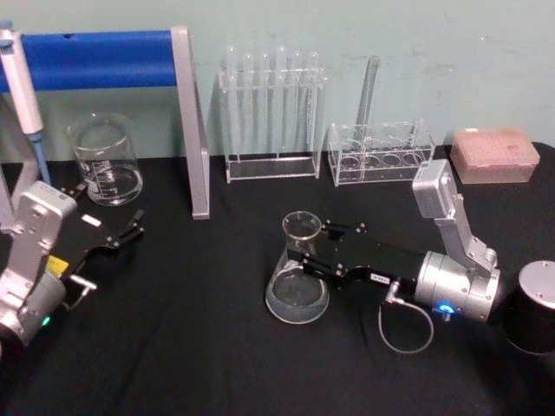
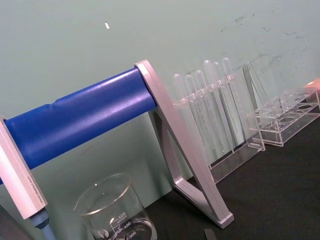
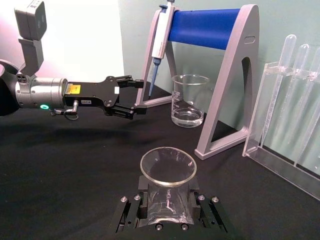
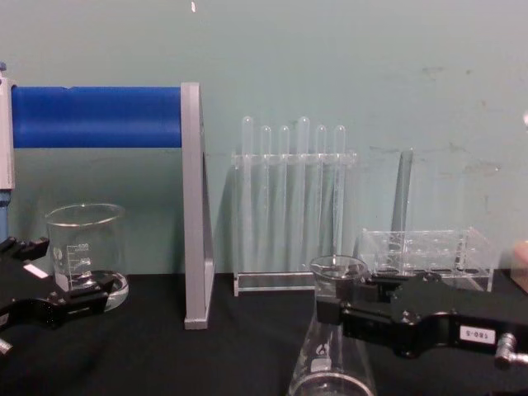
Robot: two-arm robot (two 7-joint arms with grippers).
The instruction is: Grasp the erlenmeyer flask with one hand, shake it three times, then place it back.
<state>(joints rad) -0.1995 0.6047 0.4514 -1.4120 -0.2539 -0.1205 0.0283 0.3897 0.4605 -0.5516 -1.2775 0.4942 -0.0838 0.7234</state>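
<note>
The erlenmeyer flask (image 1: pixel 297 290) is clear glass and stands on the black table just right of centre. My right gripper (image 1: pixel 305 250) reaches in from the right and is shut on its narrow neck. From the right wrist, the flask (image 3: pixel 167 172) sits between the black fingers (image 3: pixel 145 200), with its rim above them. The chest view has the flask (image 4: pixel 330 363) low at centre, with the right gripper (image 4: pixel 334 309) at its neck. My left gripper (image 1: pixel 130 230) hovers open at the far left, in front of a beaker, and holds nothing. It is also in the right wrist view (image 3: pixel 137 96).
A glass beaker (image 1: pixel 106 160) stands back left under a grey stand with a blue bar (image 1: pixel 95 59), where a pipette (image 1: pixel 19 82) hangs. Behind the flask are a test tube rack (image 1: pixel 270 113), a lower clear rack (image 1: pixel 381 152) and a pink box (image 1: pixel 494 154).
</note>
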